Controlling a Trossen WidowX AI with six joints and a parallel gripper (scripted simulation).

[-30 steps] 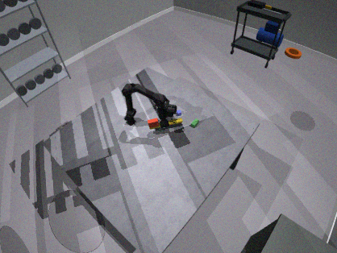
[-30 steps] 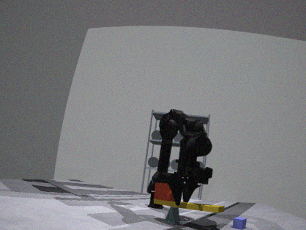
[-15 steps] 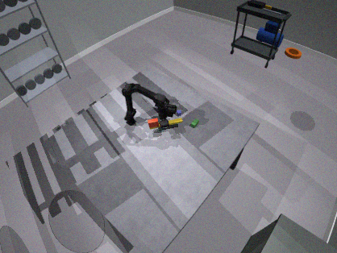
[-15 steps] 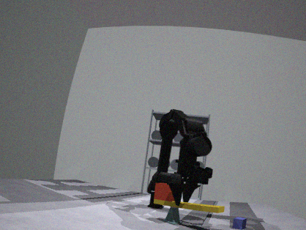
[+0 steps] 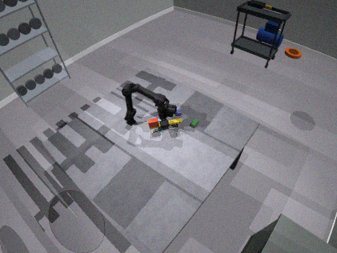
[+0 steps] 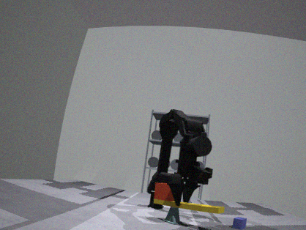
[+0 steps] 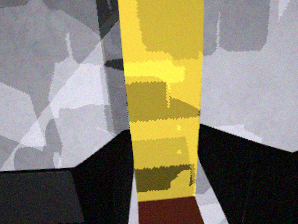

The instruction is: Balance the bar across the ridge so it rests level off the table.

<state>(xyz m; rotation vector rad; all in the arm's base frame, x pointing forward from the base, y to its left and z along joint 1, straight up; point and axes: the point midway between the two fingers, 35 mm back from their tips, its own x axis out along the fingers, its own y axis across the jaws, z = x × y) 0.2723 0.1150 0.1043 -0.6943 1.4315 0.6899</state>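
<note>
A yellow bar (image 5: 176, 121) (image 6: 205, 207) (image 7: 162, 100) has a red block (image 5: 153, 122) (image 6: 162, 191) on top at one end; dark red shows at the bottom of the wrist view. My gripper (image 5: 164, 124) (image 6: 178, 203) (image 7: 163, 135) is shut on the bar between the red block and the long free part, a finger on each side. A teal ridge (image 6: 172, 215) stands under the bar near the fingers in the exterior view. There the bar slopes slightly down toward its free end, above the table. The fingers hide part of the bar, and whether it touches the ridge cannot be told.
A green block (image 5: 194, 123) lies beyond the bar's free end. A small blue cube (image 5: 178, 113) (image 6: 239, 223) lies off to the side of the bar. A weight rack (image 5: 30, 52) and a dark cart (image 5: 255, 47) stand far back. Patchy shadows cover the surface.
</note>
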